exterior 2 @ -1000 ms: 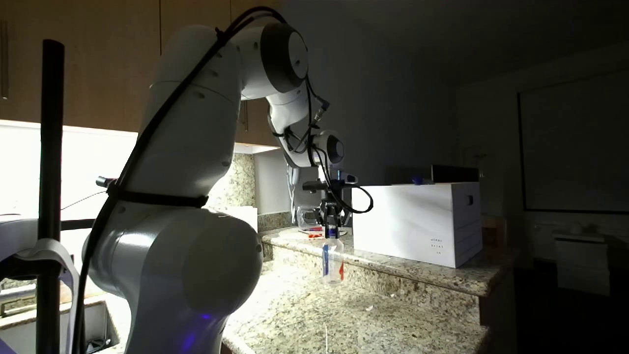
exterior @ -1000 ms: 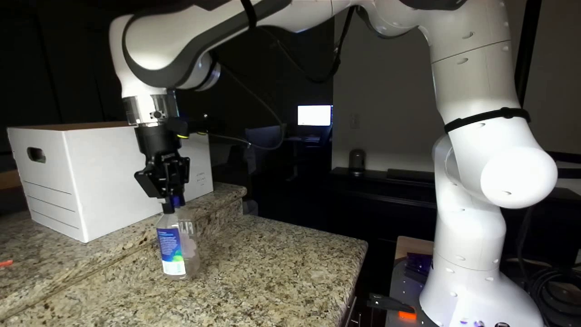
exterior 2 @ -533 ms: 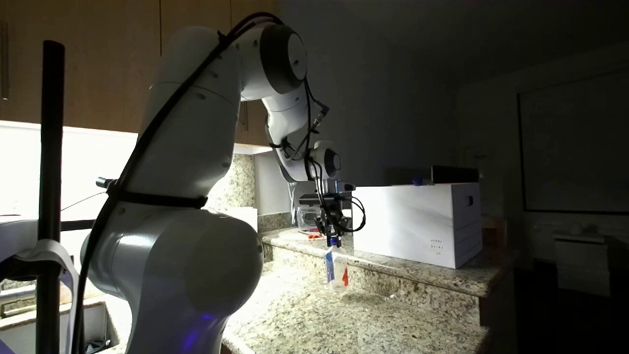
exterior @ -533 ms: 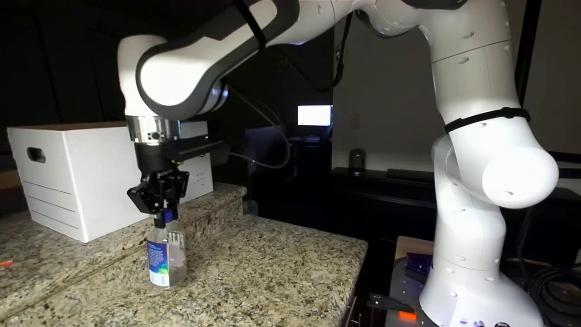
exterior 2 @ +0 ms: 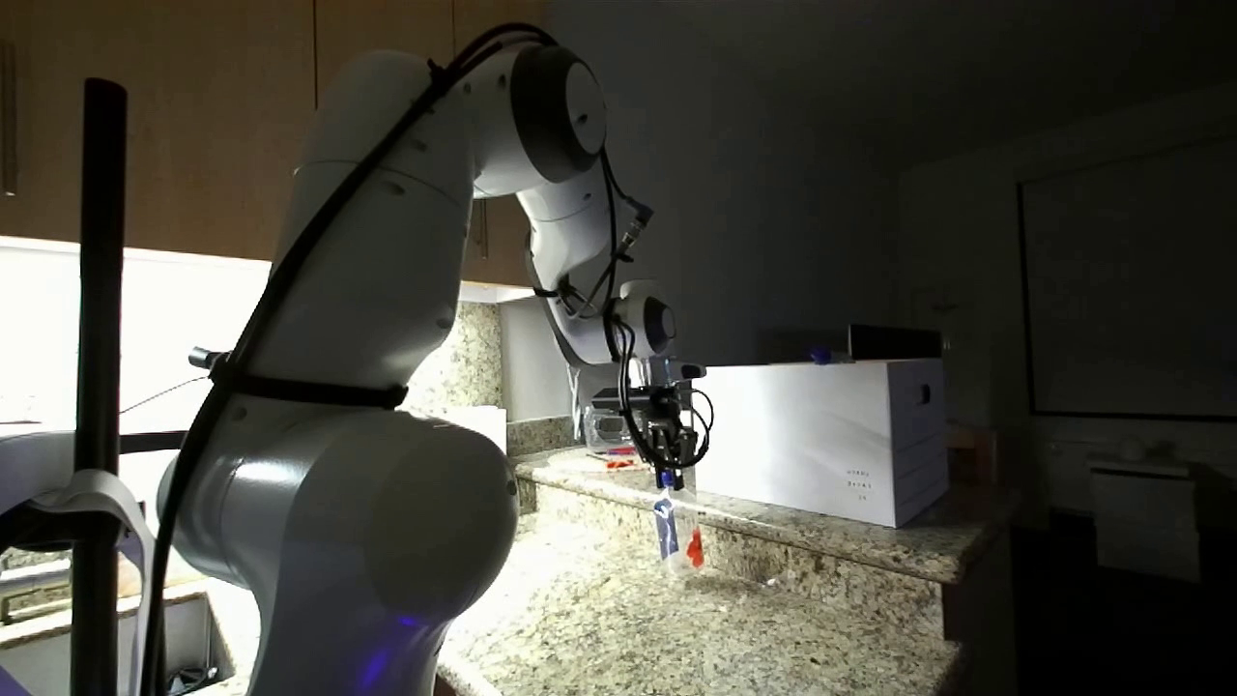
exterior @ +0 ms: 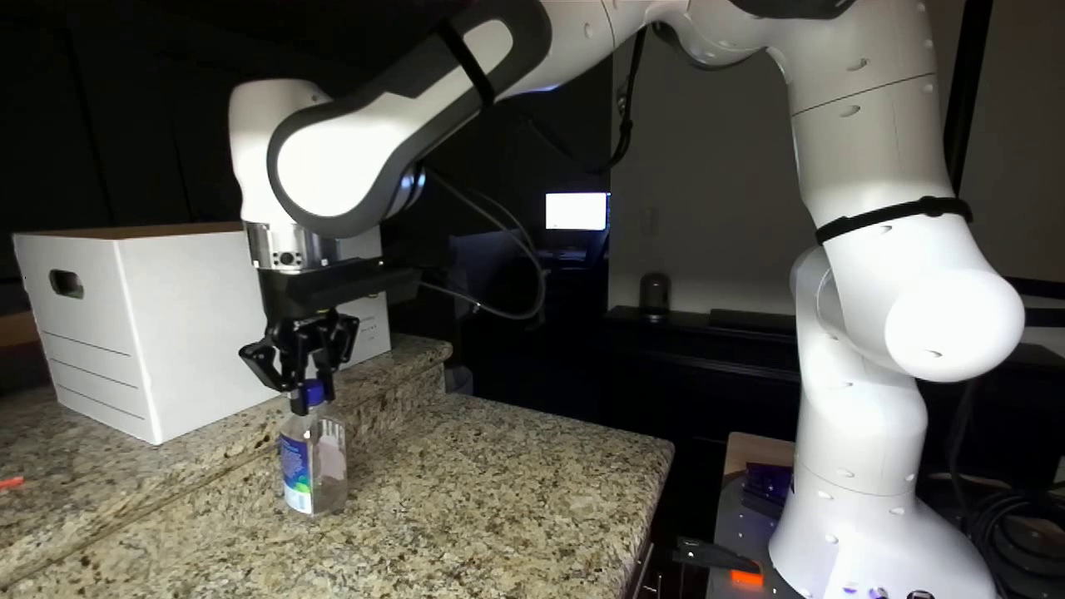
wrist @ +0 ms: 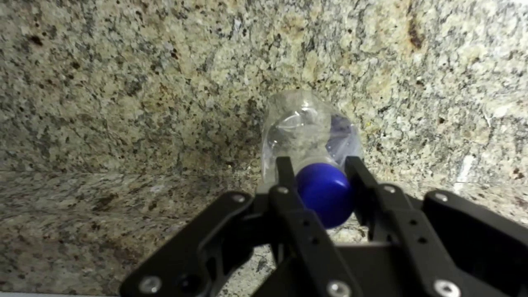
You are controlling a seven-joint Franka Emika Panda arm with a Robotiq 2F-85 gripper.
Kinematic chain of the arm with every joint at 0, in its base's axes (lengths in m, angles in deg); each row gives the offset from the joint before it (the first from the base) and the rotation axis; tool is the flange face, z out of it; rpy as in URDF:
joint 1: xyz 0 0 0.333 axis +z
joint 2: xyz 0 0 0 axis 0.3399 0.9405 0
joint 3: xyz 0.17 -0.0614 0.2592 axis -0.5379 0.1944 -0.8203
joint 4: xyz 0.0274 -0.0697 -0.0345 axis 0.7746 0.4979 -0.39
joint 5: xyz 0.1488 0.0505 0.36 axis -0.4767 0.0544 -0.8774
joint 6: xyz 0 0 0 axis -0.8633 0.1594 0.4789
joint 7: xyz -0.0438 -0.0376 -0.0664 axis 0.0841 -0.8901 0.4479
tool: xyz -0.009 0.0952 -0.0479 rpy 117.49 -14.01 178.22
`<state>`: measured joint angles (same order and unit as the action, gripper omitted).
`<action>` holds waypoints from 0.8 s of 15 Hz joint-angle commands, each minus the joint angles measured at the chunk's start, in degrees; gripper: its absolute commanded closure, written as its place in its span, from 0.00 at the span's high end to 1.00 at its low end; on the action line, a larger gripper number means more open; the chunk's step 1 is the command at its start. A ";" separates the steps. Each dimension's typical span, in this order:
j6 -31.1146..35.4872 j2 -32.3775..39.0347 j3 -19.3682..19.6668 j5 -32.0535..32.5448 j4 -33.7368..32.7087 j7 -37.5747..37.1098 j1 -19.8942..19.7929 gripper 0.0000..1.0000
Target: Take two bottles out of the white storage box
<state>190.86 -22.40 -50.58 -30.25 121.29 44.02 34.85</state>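
The claw (exterior: 313,399) is clamped on the blue-capped top of a clear bottle (exterior: 314,459) over the lower surface (exterior: 507,482), leaving its base free, I'd judge, for standing there. Behind, on the raised surface (exterior: 75,466), sits the white storage box (exterior: 200,333); from here I can't see what's in it.

A kitchen: wooden cabinets (exterior 2: 213,135), sink (exterior 2: 188,626), speckled stone counter (exterior 2: 773,643).
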 commanded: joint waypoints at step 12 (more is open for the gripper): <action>-0.96 0.90 1.25 0.93 0.44 -4.88 0.80 0.60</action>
<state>190.65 -21.13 -49.71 -30.25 121.29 41.30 35.06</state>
